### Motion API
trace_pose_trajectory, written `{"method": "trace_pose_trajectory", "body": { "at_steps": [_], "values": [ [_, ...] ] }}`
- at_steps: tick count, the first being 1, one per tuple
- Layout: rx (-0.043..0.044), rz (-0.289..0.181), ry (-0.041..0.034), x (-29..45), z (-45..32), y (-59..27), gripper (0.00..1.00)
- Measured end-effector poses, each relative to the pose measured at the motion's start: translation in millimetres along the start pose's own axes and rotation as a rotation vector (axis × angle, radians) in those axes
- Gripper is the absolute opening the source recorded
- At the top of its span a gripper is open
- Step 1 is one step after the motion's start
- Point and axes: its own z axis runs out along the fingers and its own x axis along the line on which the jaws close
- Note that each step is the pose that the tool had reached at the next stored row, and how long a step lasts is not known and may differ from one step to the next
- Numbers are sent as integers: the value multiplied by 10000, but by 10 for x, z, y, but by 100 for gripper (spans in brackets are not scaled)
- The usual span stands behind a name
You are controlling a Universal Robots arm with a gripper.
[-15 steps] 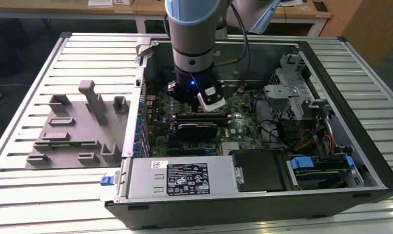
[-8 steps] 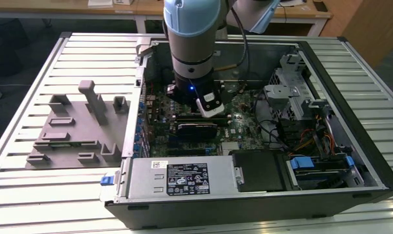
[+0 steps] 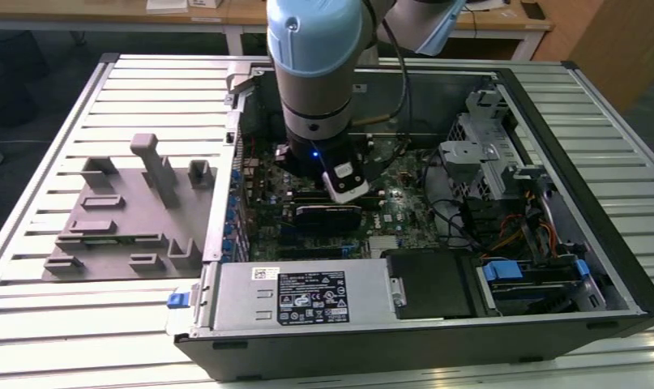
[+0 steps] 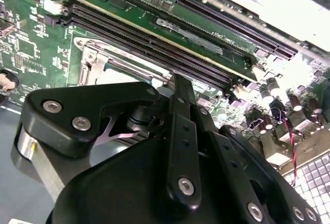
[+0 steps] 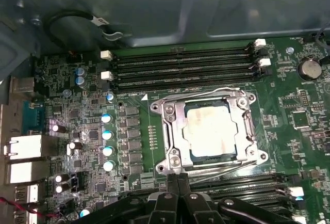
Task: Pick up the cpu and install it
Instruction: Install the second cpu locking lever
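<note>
**Cpu seated in the socket, claw just above the board**

Exterior view: one arm reached into the one open case point(image 3: 543, 267) on the worktop point(image 3: 45, 316). Second wrist view: the claw point(image 4: 178, 92) had its fingers together, empty. First wrist view: one cpu point(image 5: 210, 130) lay inside the one socket frame point(image 5: 172, 131); seating well would mean checking it lay flat and square in the frame.

So the cpu point(image 5: 210, 130) is sitting flat in the metal socket frame point(image 5: 211, 131) on the green motherboard point(image 5: 134, 131), silvery top facing up. Black memory slots point(image 5: 183, 69) run alongside the socket on both sides. The pincer point(image 5: 177, 180) has its black fingers pressed together, just beside the frame's edge.
</note>
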Motion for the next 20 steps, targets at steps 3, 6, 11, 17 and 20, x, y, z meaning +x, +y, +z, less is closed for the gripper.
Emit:
{"method": "trace_pose_trajectory", "body": {
  "at_steps": [3,6,11,17,20],
  "values": [
    [-87,7,9,17,33,-13,11],
    [-120,9,14,47,57,-23,11],
    [-176,12,21,63,89,-32,11],
    [-215,16,25,66,112,-26,11],
    [-216,16,27,70,123,-15,11]
  ]
}}
